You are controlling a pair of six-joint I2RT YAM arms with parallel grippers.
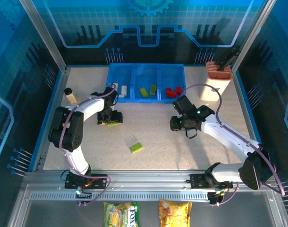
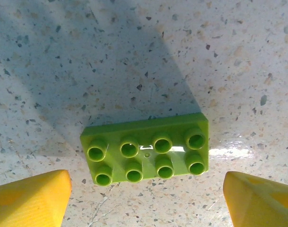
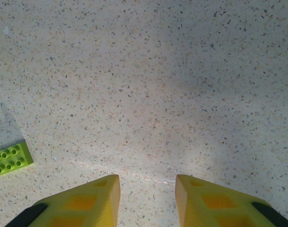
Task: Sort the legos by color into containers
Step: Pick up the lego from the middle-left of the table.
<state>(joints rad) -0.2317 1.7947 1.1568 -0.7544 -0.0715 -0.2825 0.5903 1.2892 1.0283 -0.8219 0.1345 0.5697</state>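
A lime green lego [image 2: 145, 150] lies studs up on the speckled table, just ahead of my left gripper [image 2: 146, 203]. That gripper is open, its yellow fingers [image 2: 30, 198] wide to either side and apart from the brick. From above, this lego [image 1: 114, 123] peeks out under the left gripper [image 1: 111, 118]. A second green lego [image 1: 136, 147] lies alone nearer the front, and appears as a green brick [image 3: 11, 159] at the left edge of the right wrist view. My right gripper [image 1: 178, 124] [image 3: 148, 198] is open over bare table. The blue tray [image 1: 134, 71] holds white, green and red legos in its left, middle and right compartments.
A white-and-terracotta holder [image 1: 215, 80] stands at the back right beside the tray. A small jar [image 1: 70, 96] sits near the left edge. Two snack packets [image 1: 120, 213] lie below the front rail.
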